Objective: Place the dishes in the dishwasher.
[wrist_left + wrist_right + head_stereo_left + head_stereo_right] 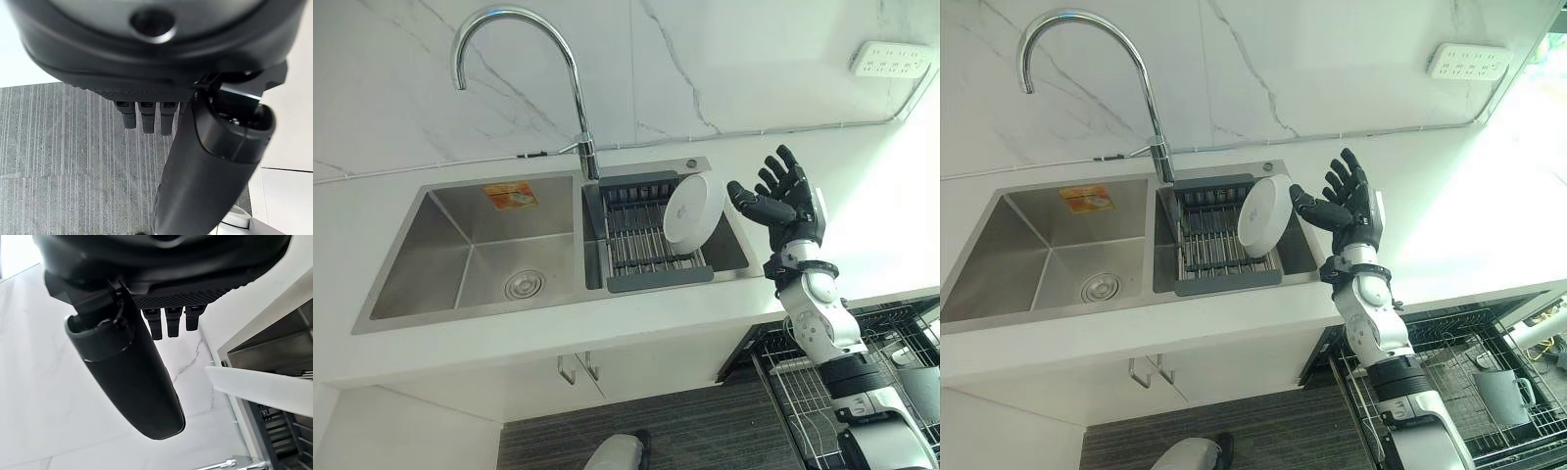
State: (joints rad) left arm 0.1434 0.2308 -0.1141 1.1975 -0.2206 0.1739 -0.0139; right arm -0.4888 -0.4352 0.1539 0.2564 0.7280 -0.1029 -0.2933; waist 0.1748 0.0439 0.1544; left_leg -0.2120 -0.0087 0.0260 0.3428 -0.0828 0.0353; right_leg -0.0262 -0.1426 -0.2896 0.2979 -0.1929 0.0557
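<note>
Orange sticker (510,196) in sink: print unreadable

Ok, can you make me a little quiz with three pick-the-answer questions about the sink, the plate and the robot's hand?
1. Where is the white plate?
A. Flat on the floor
B. Standing on edge in the drying rack in the sink's right basin
C. In the left basin

2. How many basins does the steel sink have?
A. One
B. Two
C. Three

3. What is the right hand doing?
A. Open with fingers spread, beside the plate
B. Curled round the tap
C. Holding a cup

Answers:
1. B, since the plate leans upright at the rack's right end.
2. B, since a wall under the tap splits the sink into a left and a right basin.
3. A, since the fingers fan out and a gap shows between hand and plate.
</note>
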